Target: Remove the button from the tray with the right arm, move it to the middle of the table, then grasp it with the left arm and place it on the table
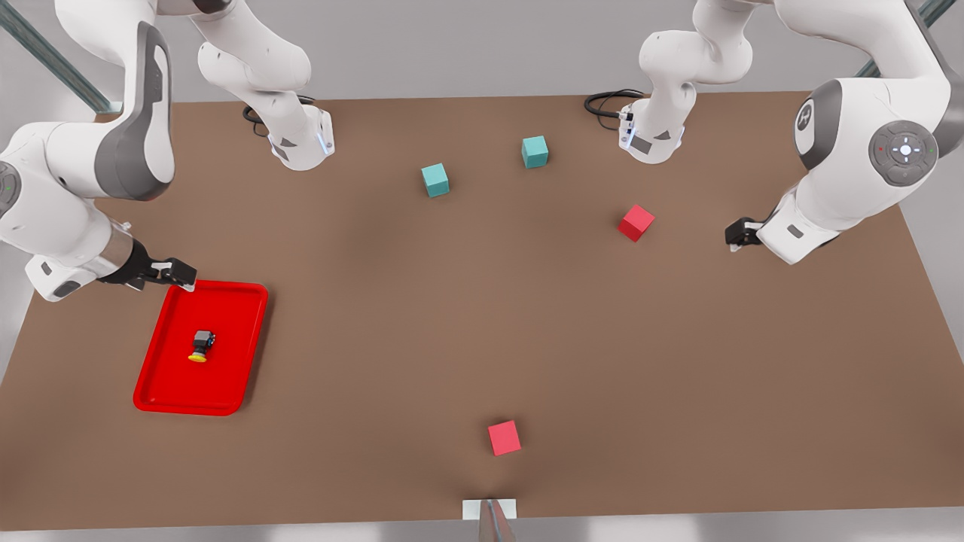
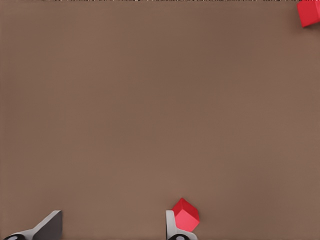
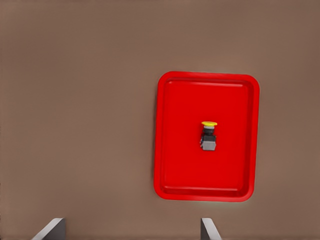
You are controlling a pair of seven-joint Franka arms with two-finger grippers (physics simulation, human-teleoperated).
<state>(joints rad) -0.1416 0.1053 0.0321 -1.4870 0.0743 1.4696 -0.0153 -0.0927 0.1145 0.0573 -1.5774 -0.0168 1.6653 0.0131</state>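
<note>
Yellow-capped button (image 1: 200,345) untouched in tray (image 1: 162,395).
I read right gripper (image 1: 167,274) spread; left gripper (image 1: 740,233) spread, waiting.

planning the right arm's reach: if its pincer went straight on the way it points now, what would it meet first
The open right pincer hangs at the tray's far rim. What it would meet first is unclear.

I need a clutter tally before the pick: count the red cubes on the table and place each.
2. One red cube lies toward the front view's right, close to the left tool; the other red cube sits near the table's front edge, about midway across.
</note>
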